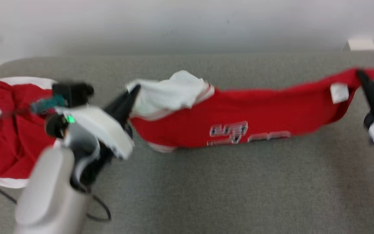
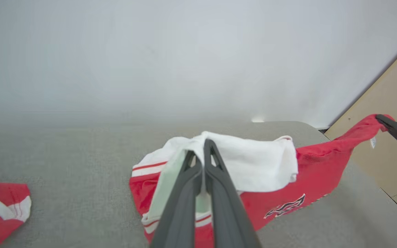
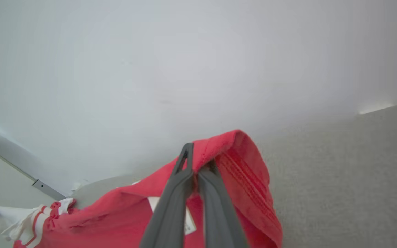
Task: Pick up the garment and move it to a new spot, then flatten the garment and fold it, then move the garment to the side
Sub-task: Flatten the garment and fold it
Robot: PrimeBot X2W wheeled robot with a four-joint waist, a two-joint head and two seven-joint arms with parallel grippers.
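Tension is seen across the red garment, which is stretched as a band across the centre and right of the head view, over the grey counter. Its left end, where a white panel with red stripes is bunched, is pinched by the left gripper, whose fingers are pressed together on the cloth. Its right end, at the upper right of the frame beside a white label, is pinched by the right gripper, whose fingers are likewise closed on a red hem. The garment is judged to be held at two points far apart so that it can be carried to a new spot without collapsing into a heap. Held this way, it can also be laid down already partly spread, which shortens the flattening step. The middle sags, and the lower edge with the white print is at or just above the counter; whether it touches cannot be told, as the head view is blurred. Flattening and folding are judged not yet begun. A second red and white garment lies crumpled at the left edge of the frame, well apart from the held one. As to containers, neither garment is boxed or binned; the crumpled one is carried directly by the bare counter.
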